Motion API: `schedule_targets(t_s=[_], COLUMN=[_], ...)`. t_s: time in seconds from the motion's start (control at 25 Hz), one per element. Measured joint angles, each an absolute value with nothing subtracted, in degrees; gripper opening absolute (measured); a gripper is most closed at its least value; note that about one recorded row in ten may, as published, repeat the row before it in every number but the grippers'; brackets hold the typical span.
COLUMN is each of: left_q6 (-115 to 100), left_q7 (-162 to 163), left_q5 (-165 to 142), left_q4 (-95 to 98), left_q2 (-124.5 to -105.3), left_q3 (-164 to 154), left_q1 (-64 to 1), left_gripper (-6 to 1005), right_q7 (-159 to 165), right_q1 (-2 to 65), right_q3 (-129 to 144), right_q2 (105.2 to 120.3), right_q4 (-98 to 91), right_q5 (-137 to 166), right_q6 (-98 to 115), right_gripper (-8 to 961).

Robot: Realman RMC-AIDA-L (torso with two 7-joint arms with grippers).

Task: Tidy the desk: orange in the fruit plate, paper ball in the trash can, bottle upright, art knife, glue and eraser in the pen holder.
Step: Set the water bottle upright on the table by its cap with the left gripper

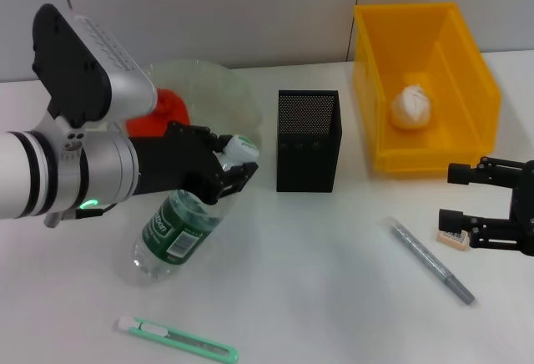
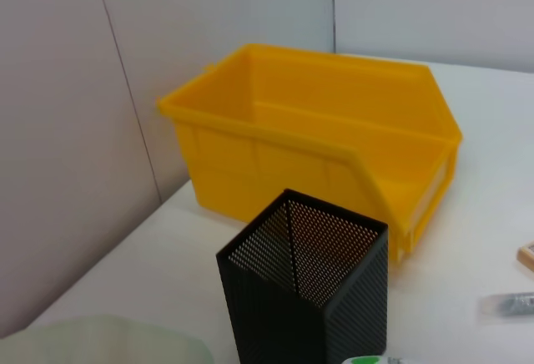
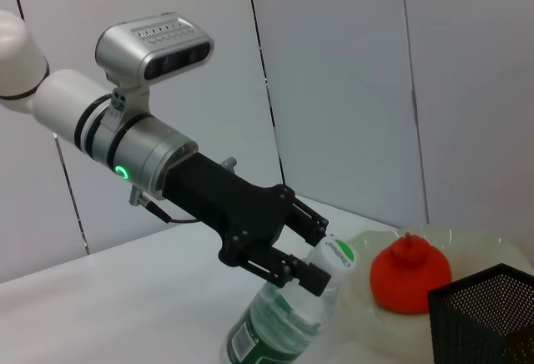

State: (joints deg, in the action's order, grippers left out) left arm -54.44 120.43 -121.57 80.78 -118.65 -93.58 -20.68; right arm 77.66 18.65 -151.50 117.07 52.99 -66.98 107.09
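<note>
Centrally, the left gripper (image 1: 229, 168) is clamped on the tilted bottle (image 1: 177, 232) at its neck, beside the fruit plate (image 1: 225, 88). Near the worktop's right edge, the right gripper (image 1: 457, 195) hangs with fingers apart over the eraser (image 1: 452, 238).

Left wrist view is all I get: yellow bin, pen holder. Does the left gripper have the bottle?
Observer: Yes. The left gripper has its fingers shut on the bottle at the neck, and the bottle is tilted.
Operator: Paper ball?
Observer: The paper ball lies inside the trash can.
Operator: Right arm?
Observer: The right gripper is open, well above the table, next to the eraser.
</note>
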Motion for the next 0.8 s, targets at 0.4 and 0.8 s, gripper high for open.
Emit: schedule_targets(t_s=[0.4,0.8], left_q6=[-53.0,-52.3], left_q7=[116.4,115.4], left_q5=[-115.7,-114.0], left_q4=[81.0,81.1], left_q2=[-118.65,-118.68], left_q3=[-93.3,-92.8], left_q1=[-19.2,-17.1], left_gripper=[446,444], right_q7=[77.7,77.8], right_q1=[18.6,18.6], right_q3=[-151.5,-151.3], right_q2=[117.22,117.26], right_q4=[53.0,53.0], right_q5=[-67.0,-67.0], right_q6=[107.0,107.1], right_gripper=[751,751])
